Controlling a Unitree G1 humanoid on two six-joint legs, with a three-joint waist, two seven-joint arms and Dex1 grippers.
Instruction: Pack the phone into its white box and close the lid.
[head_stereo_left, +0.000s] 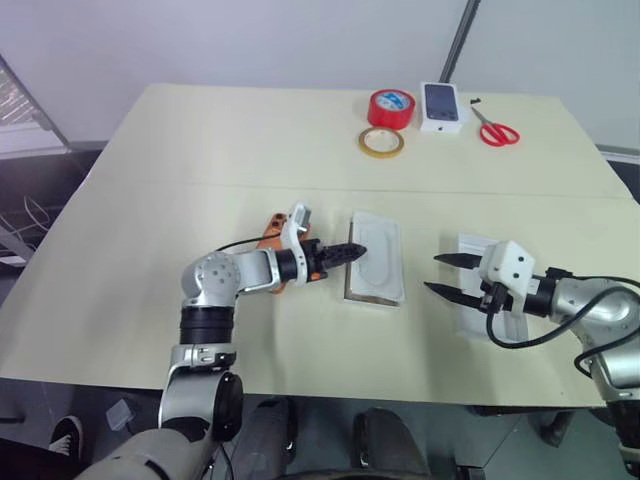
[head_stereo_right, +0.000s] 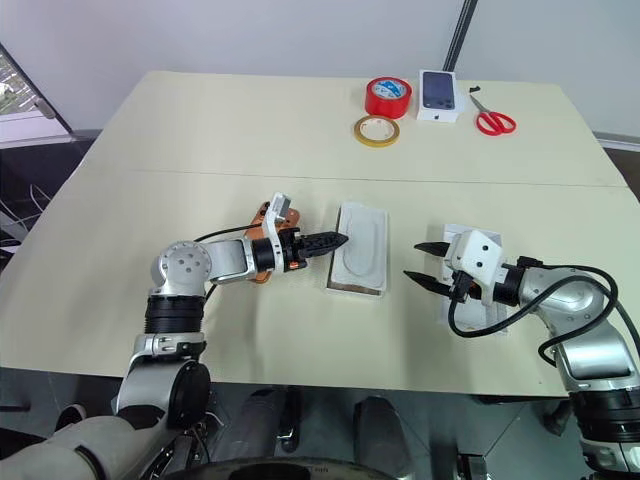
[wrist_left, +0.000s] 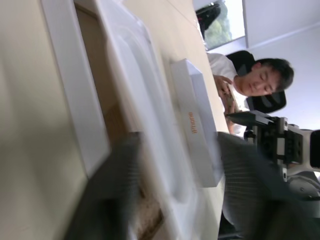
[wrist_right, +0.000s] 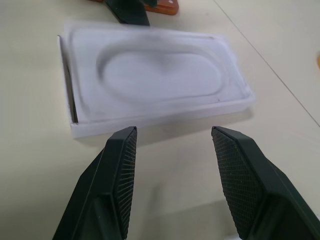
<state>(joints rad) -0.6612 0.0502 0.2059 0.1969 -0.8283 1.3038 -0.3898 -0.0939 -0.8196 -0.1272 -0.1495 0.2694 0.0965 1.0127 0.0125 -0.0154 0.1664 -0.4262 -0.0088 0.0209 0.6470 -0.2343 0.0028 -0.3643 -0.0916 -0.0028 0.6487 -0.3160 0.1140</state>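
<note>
So the phone (head_stereo_right: 262, 222) is lying flat on the table (head_stereo_left: 200, 160), mostly hidden under the left arm, on the far side of the white box (head_stereo_right: 345, 285) from the lid (head_stereo_right: 478, 318). The box sits between the two tools, and a flat white insert (head_stereo_right: 362, 246) with an oval recess is lying askew on top of it, so I'd guess that has to be fitted in before the phone goes in.

Left tool (head_stereo_right: 335, 241) hangs right at the box's near edge, its fingers parted, nothing in them. Right tool (head_stereo_right: 424, 262) is open too, empty, hovering over the lid and pointing at the box.

Handling-wise: the phone looks slim, stiff and probably slick, with hardly any edge to get under. I'd pinch it across the long sides, clear of the camera bump. The insert looks like thin moulded plastic and the lid like thin, light card, so they'd likely slide or flex if squeezed hard; a rim wall seems the safest place to grab.
</note>
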